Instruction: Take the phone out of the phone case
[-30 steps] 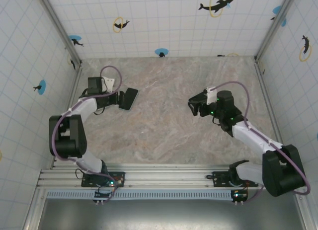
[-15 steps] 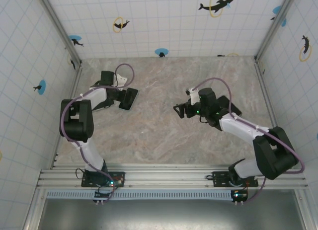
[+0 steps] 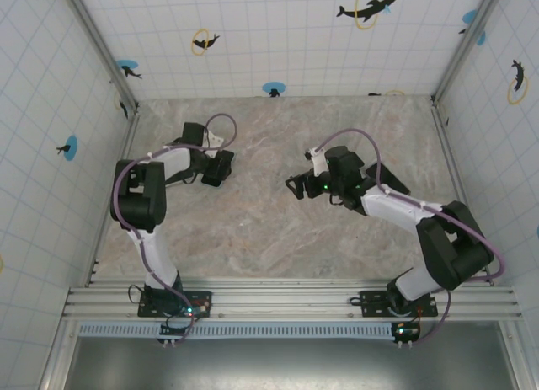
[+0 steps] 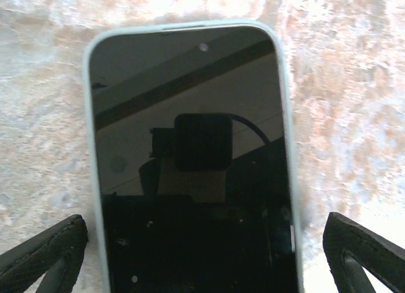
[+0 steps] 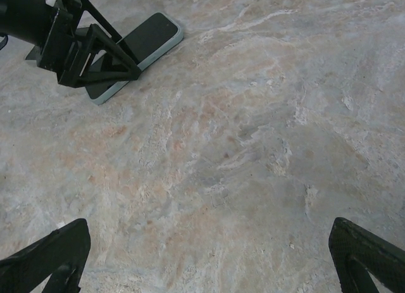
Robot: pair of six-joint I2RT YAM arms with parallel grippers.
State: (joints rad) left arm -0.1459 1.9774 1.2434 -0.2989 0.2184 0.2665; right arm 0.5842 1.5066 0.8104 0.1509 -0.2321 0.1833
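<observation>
Now nearer, left fingers approaching phone (image 5: pixel 152 37)

Marbled tabletop (image 3: pixel 278 234), tiled walls (image 3: pixel 278 36), dolphin stickers (image 3: pixel 367 8)

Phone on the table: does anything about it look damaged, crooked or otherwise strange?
Nothing stands out. The phone lies flat, screen up, seated in its pale case on the marble table. The dark glass shows reflections, no visible cracks; its lower end is hidden.
</observation>
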